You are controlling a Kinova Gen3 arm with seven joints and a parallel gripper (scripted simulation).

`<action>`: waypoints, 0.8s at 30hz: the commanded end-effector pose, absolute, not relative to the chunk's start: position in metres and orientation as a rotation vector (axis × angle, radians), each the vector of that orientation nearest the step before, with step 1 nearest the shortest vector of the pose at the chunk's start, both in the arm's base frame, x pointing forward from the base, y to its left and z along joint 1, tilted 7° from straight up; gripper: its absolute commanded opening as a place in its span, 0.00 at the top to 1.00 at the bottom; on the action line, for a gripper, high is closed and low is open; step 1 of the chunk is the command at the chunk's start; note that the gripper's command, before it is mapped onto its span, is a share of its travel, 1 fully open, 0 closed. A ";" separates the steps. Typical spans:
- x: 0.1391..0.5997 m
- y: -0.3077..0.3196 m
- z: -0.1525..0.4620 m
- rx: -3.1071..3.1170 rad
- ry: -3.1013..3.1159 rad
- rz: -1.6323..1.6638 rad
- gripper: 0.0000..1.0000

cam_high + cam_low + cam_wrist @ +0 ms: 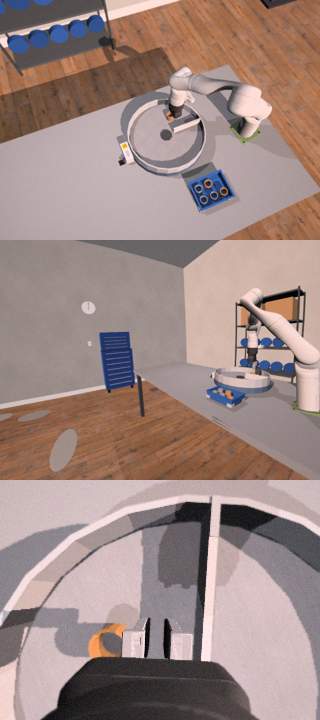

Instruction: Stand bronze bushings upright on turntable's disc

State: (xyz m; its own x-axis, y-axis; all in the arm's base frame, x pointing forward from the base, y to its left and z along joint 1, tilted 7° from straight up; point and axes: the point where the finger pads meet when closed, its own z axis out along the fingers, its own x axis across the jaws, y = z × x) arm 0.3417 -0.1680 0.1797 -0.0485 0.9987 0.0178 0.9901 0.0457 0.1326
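The turntable's disc (149, 144) (265, 605) (240, 377) has a dark hub (166, 134). A bronze bushing (169, 118) (252, 373) (95, 647) stands on the disc with an open end up, away from the hub. My gripper (256, 371) (156, 631) is over the disc, its fingers partly apart with nothing between them. In the wrist view the bushing is left of the left finger, which hides its right side; whether they touch I cannot tell. The blue crate (194, 197) (219, 398) holds two bronze bushings (207, 187) (223, 194) and three steel bushings (198, 192) (203, 203) (213, 198).
A raised rim (168, 170) (240, 382) (75, 540) surrounds the disc. A straight white bar (186, 125) (210, 580) runs inward from the rim, just right of my fingers in the wrist view. A small white box (127, 152) with a yellow label is beside the turntable.
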 end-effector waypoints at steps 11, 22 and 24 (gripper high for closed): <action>0.338 -0.113 0.181 2.121 2.211 0.169 0.64; 0.336 -0.032 0.182 2.122 2.212 0.168 0.64; 0.335 -0.016 0.183 2.122 2.212 0.168 0.64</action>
